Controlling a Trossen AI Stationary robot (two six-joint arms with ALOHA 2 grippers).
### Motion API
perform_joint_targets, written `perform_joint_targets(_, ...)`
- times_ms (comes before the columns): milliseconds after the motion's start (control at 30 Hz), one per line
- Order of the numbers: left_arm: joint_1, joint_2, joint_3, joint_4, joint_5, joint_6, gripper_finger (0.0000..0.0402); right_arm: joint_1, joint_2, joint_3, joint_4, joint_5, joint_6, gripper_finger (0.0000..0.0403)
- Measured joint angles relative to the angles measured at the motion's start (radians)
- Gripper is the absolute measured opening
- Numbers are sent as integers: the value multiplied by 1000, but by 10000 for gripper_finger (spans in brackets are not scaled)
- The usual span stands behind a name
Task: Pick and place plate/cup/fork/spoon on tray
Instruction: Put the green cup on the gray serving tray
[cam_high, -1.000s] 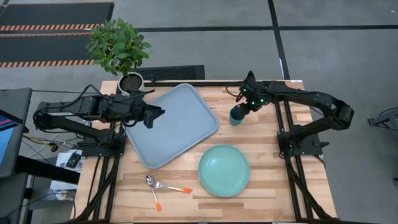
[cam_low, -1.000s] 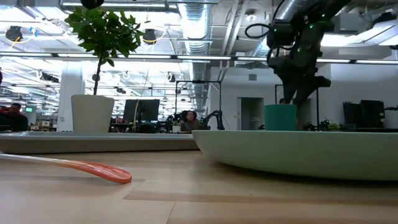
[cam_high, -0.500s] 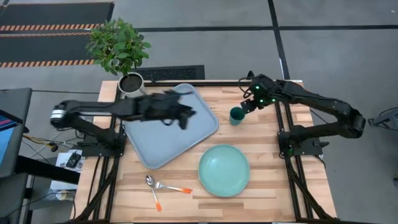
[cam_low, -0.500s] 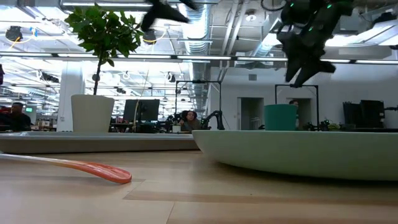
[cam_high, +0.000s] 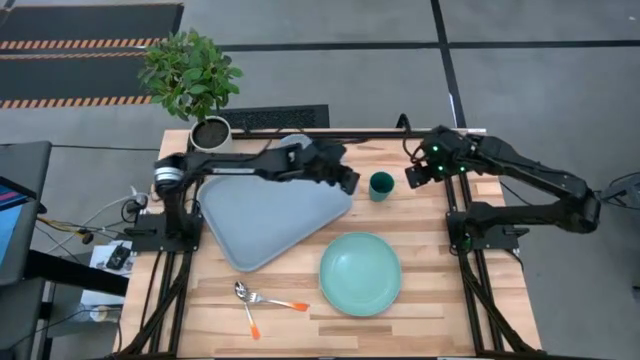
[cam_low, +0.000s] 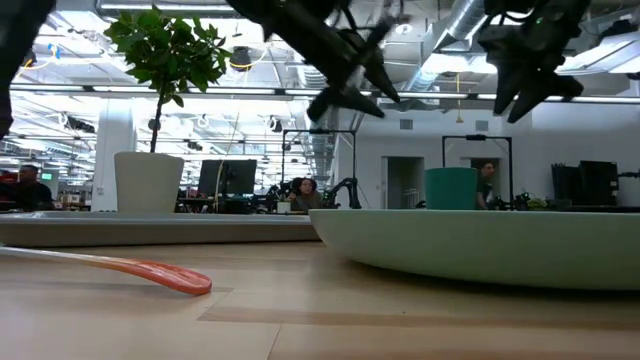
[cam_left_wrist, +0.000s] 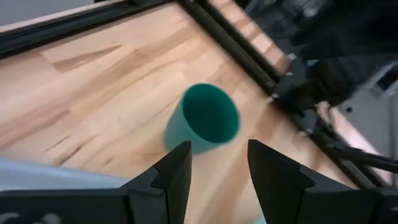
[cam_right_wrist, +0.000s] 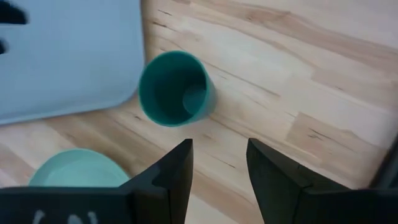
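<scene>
The dark teal cup stands upright on the wood between my two grippers, just right of the tray's right corner; it also shows in the low view. My left gripper reaches across the pale grey-blue tray and is open in the air just left of the cup. My right gripper is open and raised just right of the cup. The mint-green plate lies near the front. A fork and a spoon with orange handles lie at the front left.
A white pot with a green plant stands at the far left corner, behind the tray. Bare wood lies right of the plate and along the far right. In the low view the plate's rim fills the foreground, and an orange handle lies at left.
My left gripper has swept from the table's left side across the tray toward the right, ending beside the cup. My right gripper has risen off the cup and drawn back toward the table's right edge. The cup stands where it was.
</scene>
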Motion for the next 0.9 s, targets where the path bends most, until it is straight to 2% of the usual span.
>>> perform_joint_targets(267,-2,193,225,-146,-44,73,144,58,-5,0,-22,29,61,167)
perform_joint_targets(467,0,283,319,-135,-49,76,144,114,-43,0,-106,55,130,162)
perform_joint_targets(567,-1,295,330,-132,-36,68,144,147,-76,0,-153,86,179,159)
perform_joint_targets(633,-2,306,333,-83,-48,62,144,169,-104,0,-180,106,214,157)
perform_joint_targets(900,-3,310,332,-88,-96,71,144,265,-208,0,-231,178,350,151)
